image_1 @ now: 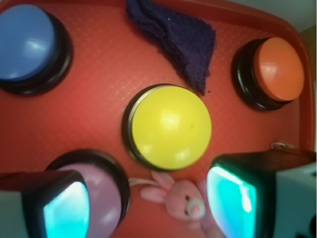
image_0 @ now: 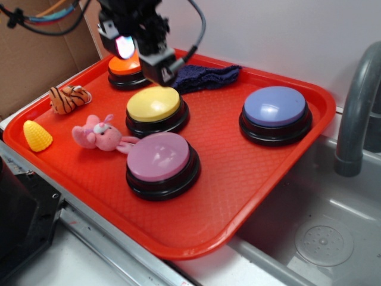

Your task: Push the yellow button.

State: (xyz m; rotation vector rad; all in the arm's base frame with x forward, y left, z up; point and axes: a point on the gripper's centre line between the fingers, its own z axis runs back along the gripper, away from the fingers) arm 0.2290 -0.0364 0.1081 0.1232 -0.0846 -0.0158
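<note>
The yellow button [image_0: 153, 103] has a smooth yellow domed cap on a black base and sits mid-tray. In the wrist view the yellow button [image_1: 171, 126] lies at the centre, ahead of the jaws. My gripper [image_0: 140, 50] hangs above the tray's back left, over the gap between the orange and yellow buttons. In the wrist view the gripper [image_1: 148, 206] is open and empty, its two fingers wide apart with the pink rabbit toy [image_1: 181, 198] between them below.
A red tray [image_0: 250, 173] holds a pink button [image_0: 159, 158], a blue button [image_0: 275, 107], an orange button [image_0: 126, 65], a dark blue cloth [image_0: 208, 76], a tiger toy [image_0: 68, 98], a rabbit toy [image_0: 98, 134] and a yellow corn toy [image_0: 37, 136]. A sink and faucet [image_0: 357, 101] lie right.
</note>
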